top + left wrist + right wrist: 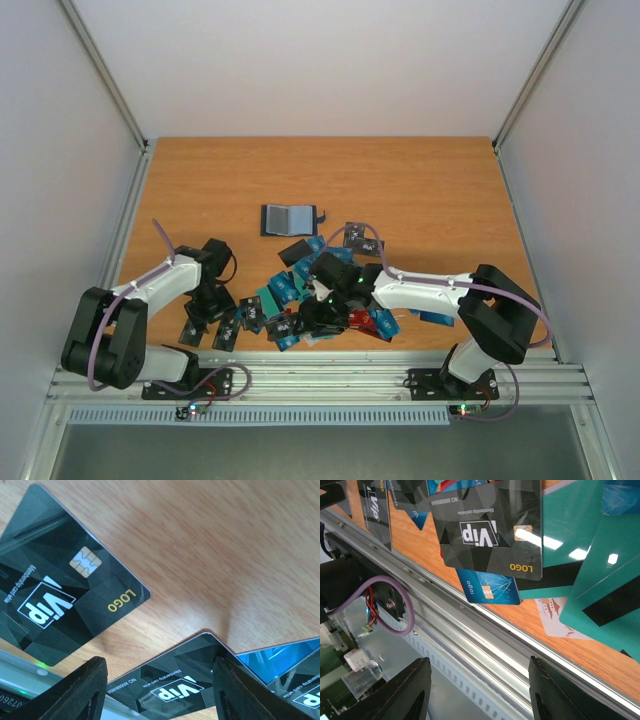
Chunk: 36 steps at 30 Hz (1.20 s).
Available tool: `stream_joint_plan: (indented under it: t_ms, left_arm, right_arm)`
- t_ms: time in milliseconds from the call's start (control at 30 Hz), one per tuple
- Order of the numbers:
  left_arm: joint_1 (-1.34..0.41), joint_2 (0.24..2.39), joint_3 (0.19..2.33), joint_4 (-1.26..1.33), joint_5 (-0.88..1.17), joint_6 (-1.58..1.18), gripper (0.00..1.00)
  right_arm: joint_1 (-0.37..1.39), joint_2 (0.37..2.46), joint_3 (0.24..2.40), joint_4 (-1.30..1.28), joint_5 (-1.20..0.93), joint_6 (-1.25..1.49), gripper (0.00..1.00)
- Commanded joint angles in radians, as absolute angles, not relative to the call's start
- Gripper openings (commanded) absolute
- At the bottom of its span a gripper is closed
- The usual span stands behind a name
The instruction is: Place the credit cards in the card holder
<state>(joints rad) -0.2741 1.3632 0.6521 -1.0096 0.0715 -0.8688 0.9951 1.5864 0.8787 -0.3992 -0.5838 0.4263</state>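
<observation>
An orange-brown wooden table (420, 200) sits between white walls (330, 60), with a metal rail (330, 385) along its near edge. The holder (288, 219) lies open and flat near the table's middle, clear of both arms and just beyond the cards (270, 298). The cards are strewn in an overlapping heap of black, teal, blue and red close to the rail. The left gripper (159, 667) hangs low over the heap's left end, jaws apart with nothing between them. Below it lies a black card (175, 687) whose corner points up between the fingers (75, 692). A second black card (65, 595) lies apart to the left in the wrist view, and a blue card (280, 655) shows at the right. The right gripper (479, 670) is likewise spread and empty, hovering at the heap's near side above the rail, with teal cards (600, 565) lying beyond it.
</observation>
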Motion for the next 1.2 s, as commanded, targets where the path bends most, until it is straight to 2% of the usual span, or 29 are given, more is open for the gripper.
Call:
stream_joint_plan:
  t_ms: [0,267,400,700,933,1167]
  left_arm:
    - [-0.269,1.334,0.642,-1.061,0.096,-0.902,0.60]
    - [-0.270,1.248,0.628,-1.091,0.129,-0.955,0.60]
    - [-0.265,1.190,0.706,-1.126,0.039,-0.939,0.62]
    - [-0.256,1.399,0.779,-1.064,0.020,-0.843,0.66]
    - [-0.256,1.463,0.756,-1.061,0.014,-0.859,0.66]
    - [-0.255,1.432,0.696,-1.082,0.004,-0.896,0.64]
  right_arm:
    - [1.011,1.600,0.904,-0.371,-0.595,0.423,0.54]
    - [1.021,1.617,0.913,-0.349,-0.610,0.425,0.54]
    - [1.049,1.624,0.937,-0.346,-0.591,0.426,0.54]
    - [1.106,1.690,0.987,-0.288,-0.578,0.477,0.54]
    - [1.118,1.689,0.980,-0.282,-0.570,0.485,0.53]
    - [1.118,1.696,0.979,-0.272,-0.573,0.489,0.53]
